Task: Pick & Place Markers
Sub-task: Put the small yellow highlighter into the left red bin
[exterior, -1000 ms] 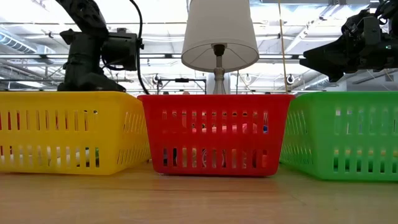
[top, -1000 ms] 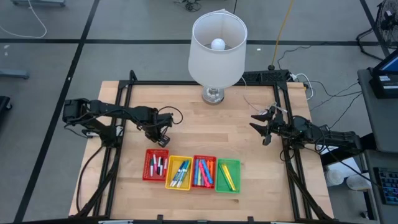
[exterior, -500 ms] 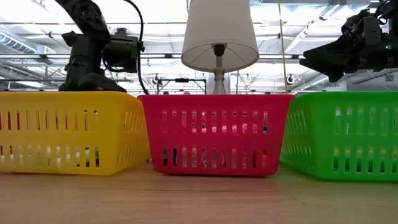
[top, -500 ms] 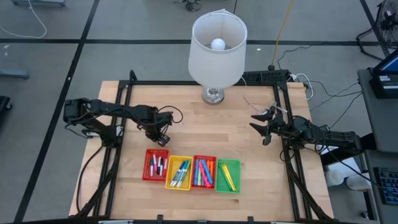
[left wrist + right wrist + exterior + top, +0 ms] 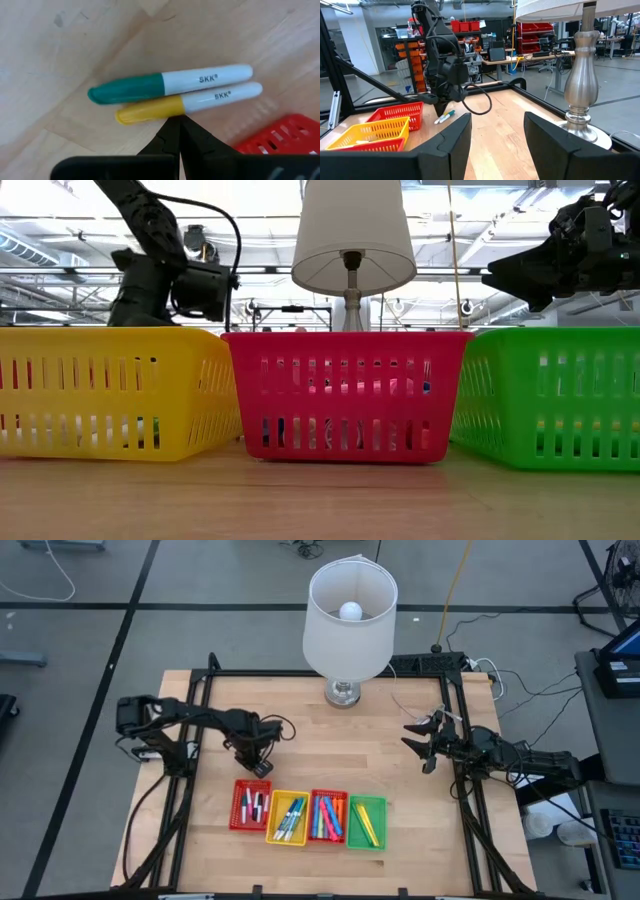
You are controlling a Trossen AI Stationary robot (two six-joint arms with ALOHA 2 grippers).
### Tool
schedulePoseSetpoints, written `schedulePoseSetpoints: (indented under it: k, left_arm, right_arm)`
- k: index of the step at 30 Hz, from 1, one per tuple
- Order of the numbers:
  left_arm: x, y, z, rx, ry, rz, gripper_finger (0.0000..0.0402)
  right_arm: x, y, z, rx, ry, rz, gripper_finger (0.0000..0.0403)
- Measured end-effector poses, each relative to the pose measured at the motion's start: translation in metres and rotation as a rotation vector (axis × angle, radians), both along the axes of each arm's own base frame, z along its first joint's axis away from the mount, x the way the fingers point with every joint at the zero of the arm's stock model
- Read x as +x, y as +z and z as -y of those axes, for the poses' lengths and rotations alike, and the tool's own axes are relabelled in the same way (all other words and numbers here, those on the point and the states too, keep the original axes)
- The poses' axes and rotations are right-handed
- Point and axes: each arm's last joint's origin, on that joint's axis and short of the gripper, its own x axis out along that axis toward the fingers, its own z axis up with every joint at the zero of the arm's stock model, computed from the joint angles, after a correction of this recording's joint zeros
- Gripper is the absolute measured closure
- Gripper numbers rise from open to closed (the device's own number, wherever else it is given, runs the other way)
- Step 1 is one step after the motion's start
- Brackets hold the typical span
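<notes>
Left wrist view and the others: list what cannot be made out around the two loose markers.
- Green-capped marker and yellow-capped marker: in the high view the left gripper covers them.
- Low view: the yellow mesh tray hides them.
- Red mesh tray: cut off by the left wrist view's edge.
- Right wrist view: too small to tell cap colours.

White-shaded lamp (image 5: 350, 608), 4 mesh trays (image 5: 308, 817), wooden table (image 5: 330, 735)
</notes>
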Motion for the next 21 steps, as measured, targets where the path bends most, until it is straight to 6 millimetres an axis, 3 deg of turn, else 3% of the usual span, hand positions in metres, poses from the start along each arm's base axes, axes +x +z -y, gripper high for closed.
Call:
schedulePoseSetpoints:
  k: [21]
  left_arm:
    - [0.01,-0.003,-0.025,0.112,-0.013,0.147,0.0395]
  right_arm:
    - [0.0,0.0,0.0,0.0,0.0,0.0,0.0234]
